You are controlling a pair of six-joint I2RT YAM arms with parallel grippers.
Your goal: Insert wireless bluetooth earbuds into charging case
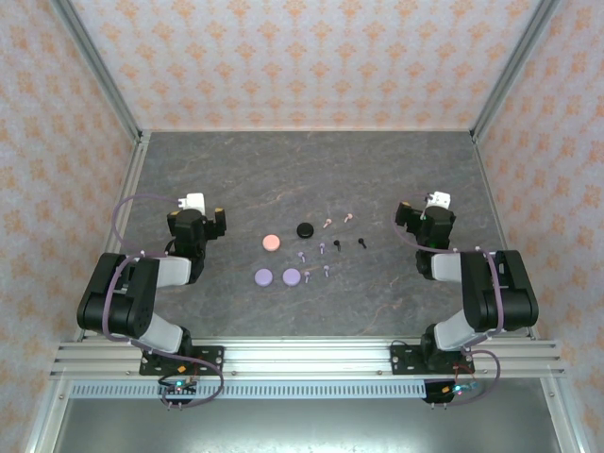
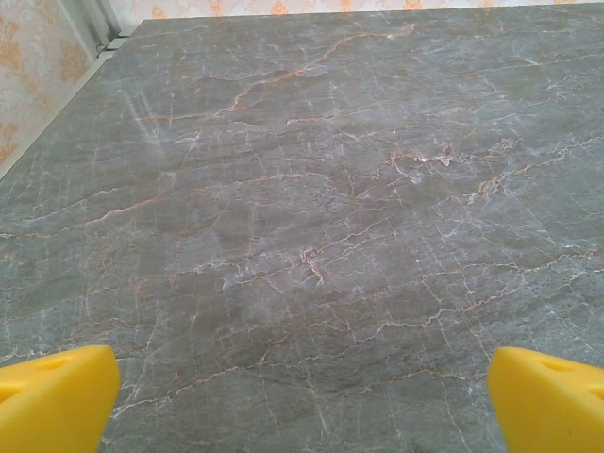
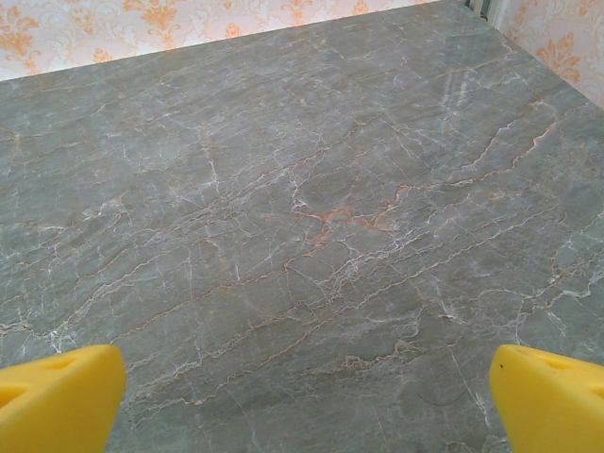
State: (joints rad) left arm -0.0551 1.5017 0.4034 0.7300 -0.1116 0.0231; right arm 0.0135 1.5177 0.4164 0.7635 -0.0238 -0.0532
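Several tiny stemmed earbuds lie scattered mid-table: pink ones [image 1: 327, 223], black ones [image 1: 361, 243] and pale lavender ones [image 1: 302, 256]. Among them rest round disc-shaped cases: a pink one [image 1: 271, 243], a black one [image 1: 305, 229] and two lavender ones [image 1: 263, 277] [image 1: 292, 276]. My left gripper [image 1: 200, 209] [image 2: 302, 401] hovers left of the group, open, its yellow fingertips [image 2: 57, 396] wide apart over bare stone. To the right of the group my right gripper [image 1: 427, 209] [image 3: 302, 401] is open too, with nothing between its yellow fingertips [image 3: 552, 396].
The grey marbled tabletop [image 1: 311, 170] is walled by patterned panels at the back and both sides, with metal corner posts [image 1: 99, 66]. An aluminium rail [image 1: 302, 354] carrying both arm bases runs along the near edge.
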